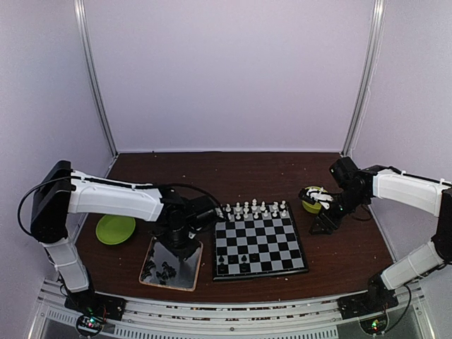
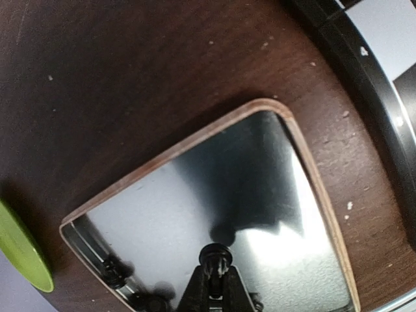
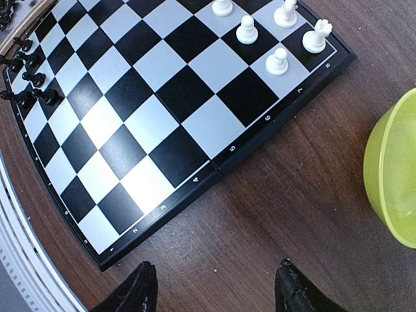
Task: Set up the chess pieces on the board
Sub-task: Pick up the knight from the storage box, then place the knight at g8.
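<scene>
The chessboard (image 1: 258, 244) lies at table centre, with white pieces (image 1: 254, 208) in two rows along its far edge and a few black pieces (image 1: 240, 263) on its near rows. My left gripper (image 1: 178, 244) hangs over the shiny metal tray (image 1: 185, 279); in the left wrist view it (image 2: 216, 268) is shut on a black chess piece (image 2: 215, 255) held above the tray (image 2: 195, 221). Several black pieces (image 1: 161, 270) lie in the tray's near part. My right gripper (image 3: 214, 286) is open and empty over bare wood beside the board's right rim (image 3: 221, 172).
A green plate (image 1: 115, 229) lies left of the tray. A yellow-green bowl (image 1: 313, 198) stands right of the board, under the right wrist, and shows in the right wrist view (image 3: 393, 175). A metal rail runs along the table's near edge.
</scene>
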{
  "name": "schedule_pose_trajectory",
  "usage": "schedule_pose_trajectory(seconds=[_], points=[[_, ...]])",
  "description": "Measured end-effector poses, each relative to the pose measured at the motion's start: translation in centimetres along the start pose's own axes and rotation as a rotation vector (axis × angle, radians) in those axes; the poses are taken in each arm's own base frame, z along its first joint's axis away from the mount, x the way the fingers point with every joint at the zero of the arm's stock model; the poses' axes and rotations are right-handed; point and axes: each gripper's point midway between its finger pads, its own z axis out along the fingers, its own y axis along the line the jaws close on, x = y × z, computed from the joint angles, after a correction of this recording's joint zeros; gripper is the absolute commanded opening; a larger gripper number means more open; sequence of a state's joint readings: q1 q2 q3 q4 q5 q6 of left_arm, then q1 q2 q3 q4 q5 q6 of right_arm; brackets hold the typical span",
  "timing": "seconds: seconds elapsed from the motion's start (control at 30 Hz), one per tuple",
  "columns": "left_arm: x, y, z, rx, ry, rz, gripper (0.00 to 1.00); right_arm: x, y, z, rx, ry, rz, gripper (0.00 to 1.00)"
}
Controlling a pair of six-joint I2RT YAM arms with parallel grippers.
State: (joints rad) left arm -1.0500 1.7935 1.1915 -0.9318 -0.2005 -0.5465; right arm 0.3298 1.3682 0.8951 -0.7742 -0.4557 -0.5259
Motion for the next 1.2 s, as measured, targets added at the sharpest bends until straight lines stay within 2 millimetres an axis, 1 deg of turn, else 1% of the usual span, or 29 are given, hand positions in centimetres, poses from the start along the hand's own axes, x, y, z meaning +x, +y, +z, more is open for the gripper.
schedule_pose_trajectory(seconds=[0.07, 0.17, 0.37, 0.47, 0.5, 0.57, 0.63, 0.73, 0.8, 0.87, 0.97, 1.1, 1.2], points=[[0.0, 0.8, -0.5, -0.019, -0.004, 0.0, 0.0, 0.0, 0.0, 0.0, 0.0, 0.0, 0.0, 0.62], [-0.7, 0.7, -1.5, 0.008, -0.035, 0.004, 0.0, 0.0, 0.0, 0.0, 0.0, 0.0, 0.0, 0.62], [-3.9, -2.4, -5.5, 0.201, -0.201, 0.049, 0.0, -0.1, 0.0, 0.0, -0.001, 0.0, -0.001, 0.62], [-5.1, -4.6, -7.6, 0.285, -0.272, 0.13, 0.0, -0.1, 0.0, 0.0, -0.001, 0.0, -0.002, 0.62], [-5.4, -5.8, -8.4, 0.316, -0.297, 0.181, 0.0, -0.1, 0.0, 0.0, -0.001, 0.0, -0.002, 0.62], [-5.3, -7.9, -9.5, 0.354, -0.321, 0.274, 0.0, 0.0, 0.0, 0.0, -0.001, 0.0, -0.002, 0.62], [-5.3, -10.4, -10.5, 0.377, -0.338, 0.379, 0.0, 0.0, 0.0, 0.0, -0.002, 0.001, -0.002, 0.63], [-5.3, -13.4, -10.7, 0.38, -0.342, 0.509, 0.0, 0.0, 0.0, 0.0, -0.002, 0.001, -0.003, 0.63], [-4.8, -14.5, -10.0, 0.372, -0.321, 0.574, 0.0, 0.0, 0.1, 0.0, -0.002, 0.001, -0.004, 0.63], [-4.3, -14.9, -9.2, 0.362, -0.291, 0.625, 0.0, -0.1, 0.2, 0.1, -0.004, 0.002, -0.006, 0.63], [-3.8, -14.8, -8.3, 0.348, -0.258, 0.676, 0.0, 0.0, 0.2, 0.1, -0.005, 0.003, -0.007, 0.63], [-3.6, -14.7, -8.2, 0.338, -0.248, 0.729, 0.0, 0.0, 0.2, 0.1, -0.005, 0.004, -0.007, 0.63], [-4.2, -15.0, -8.5, 0.336, -0.259, 0.754, 0.0, 0.0, 0.2, 0.1, -0.006, 0.005, -0.006, 0.63]])
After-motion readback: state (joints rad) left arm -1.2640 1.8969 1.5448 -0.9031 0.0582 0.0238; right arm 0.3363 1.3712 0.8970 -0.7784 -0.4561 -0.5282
